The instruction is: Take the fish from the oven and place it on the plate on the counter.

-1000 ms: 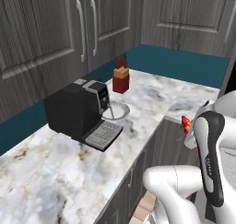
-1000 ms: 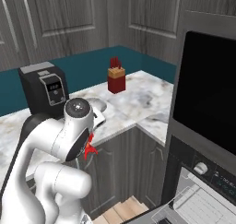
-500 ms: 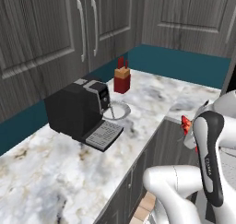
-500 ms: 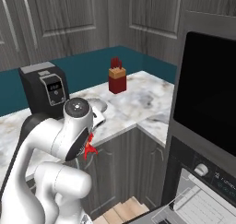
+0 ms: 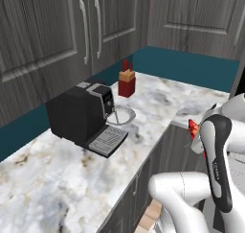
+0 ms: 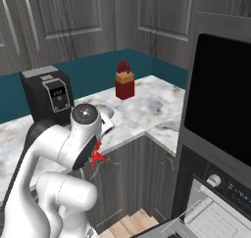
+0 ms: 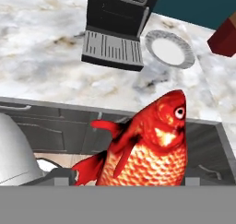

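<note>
Red-orange scaled fish (image 7: 147,147), white eye, clamped between fingers.

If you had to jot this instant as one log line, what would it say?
phase: carrying | fish: held in end effector, off the counter | plate: bare, beside coffee machine | oven: door open

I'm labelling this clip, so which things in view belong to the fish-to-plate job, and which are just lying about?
Job:
red-orange fish, between the gripper's fingers
gripper
small round pale plate
white-grey marble counter
stainless-steel oven, door down

Lying about:
black coffee machine
red box of sticks
grey wood cabinets
</note>
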Controlling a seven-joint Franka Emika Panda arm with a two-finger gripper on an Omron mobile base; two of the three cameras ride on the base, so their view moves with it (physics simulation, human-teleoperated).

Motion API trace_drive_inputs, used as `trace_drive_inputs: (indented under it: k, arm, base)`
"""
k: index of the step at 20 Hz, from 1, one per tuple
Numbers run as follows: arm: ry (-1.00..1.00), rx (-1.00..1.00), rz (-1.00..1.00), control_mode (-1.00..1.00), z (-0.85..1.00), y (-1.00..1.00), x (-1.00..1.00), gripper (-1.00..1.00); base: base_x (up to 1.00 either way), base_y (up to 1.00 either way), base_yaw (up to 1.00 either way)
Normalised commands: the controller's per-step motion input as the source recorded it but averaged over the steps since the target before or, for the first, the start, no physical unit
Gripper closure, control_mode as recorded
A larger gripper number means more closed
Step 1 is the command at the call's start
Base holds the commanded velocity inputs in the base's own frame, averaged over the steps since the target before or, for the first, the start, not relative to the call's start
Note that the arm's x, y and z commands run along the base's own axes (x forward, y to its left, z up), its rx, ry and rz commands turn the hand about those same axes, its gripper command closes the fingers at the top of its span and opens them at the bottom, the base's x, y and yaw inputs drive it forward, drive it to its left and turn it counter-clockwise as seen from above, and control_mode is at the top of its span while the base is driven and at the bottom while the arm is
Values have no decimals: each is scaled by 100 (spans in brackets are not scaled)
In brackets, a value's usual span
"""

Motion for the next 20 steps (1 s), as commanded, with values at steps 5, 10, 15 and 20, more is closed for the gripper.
trace_drive_inputs:
  k: [5,10,15,20]
  arm:
    - [0,4,19,-100,3,-51,93,100]
    - [5,2,15,-100,1,-37,100,100]
    - [6,0,6,-100,0,6,98,100]
    - [14,0,17,-100,0,36,100,100]
  base:
    - [0,0,0]
    - [0,0,0]
    - [0,0,0]
    - [0,0,0]
